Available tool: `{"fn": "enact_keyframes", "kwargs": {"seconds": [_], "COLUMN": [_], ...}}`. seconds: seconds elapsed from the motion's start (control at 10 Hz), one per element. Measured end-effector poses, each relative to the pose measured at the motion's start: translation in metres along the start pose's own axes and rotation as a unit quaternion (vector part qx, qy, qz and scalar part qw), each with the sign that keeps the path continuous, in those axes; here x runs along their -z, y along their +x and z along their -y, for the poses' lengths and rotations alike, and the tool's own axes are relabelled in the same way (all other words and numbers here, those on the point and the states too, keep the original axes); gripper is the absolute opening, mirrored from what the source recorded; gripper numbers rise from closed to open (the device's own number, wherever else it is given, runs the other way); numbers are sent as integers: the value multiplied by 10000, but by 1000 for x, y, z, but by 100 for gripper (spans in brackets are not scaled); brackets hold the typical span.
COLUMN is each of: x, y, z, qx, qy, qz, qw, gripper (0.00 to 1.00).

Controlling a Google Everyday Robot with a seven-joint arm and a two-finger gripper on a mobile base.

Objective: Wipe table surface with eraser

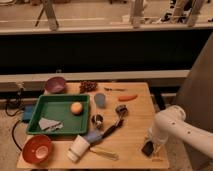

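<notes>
The light wooden table surface (pixel 134 131) fills the middle of the camera view. The eraser (pixel 147 149), a small flat black block, rests on the table near its front right corner. My gripper (pixel 149 143) is at the end of the white arm (pixel 175 131) that comes in from the right. It points down onto the eraser and is shut on it, pressing it against the wood. A small dark logo mark (pixel 158 160) sits just right of the eraser.
A green tray (pixel 35 116) at the left holds an orange (pixel 76 108) and a grey cloth (pixel 49 124). Also on the table: purple bowl (pixel 55 85), red bowl (pixel 37 148), tipped white cup (pixel 78 148), blue cup (pixel 100 100), carrot (pixel 127 97), black-handled brush (pixel 114 127).
</notes>
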Motion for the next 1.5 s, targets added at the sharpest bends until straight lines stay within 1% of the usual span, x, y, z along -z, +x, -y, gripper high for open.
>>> {"fn": "enact_keyframes", "kwargs": {"seconds": [0.1,0.2,0.4,0.5,0.8,0.9,1.0,1.3,1.4,1.5], "x": [-2,-6,-15,-18,-17,-17,-17,-17,-18,-19], "y": [2,4,0,-6,-8,-10,-16,-55,-65,-72], "z": [12,31,58,75,78,80,87,124,131,132], "qx": [44,114,254,374,391,481,586,1047,1181,1255], "qy": [51,117,188,248,266,238,257,277,252,214], "qz": [16,53,133,165,183,172,181,157,146,139], "qw": [10000,9999,9994,9989,9987,9984,9978,9940,9926,9918], "gripper": [1,1,1,1,1,1,1,1,1,1]}}
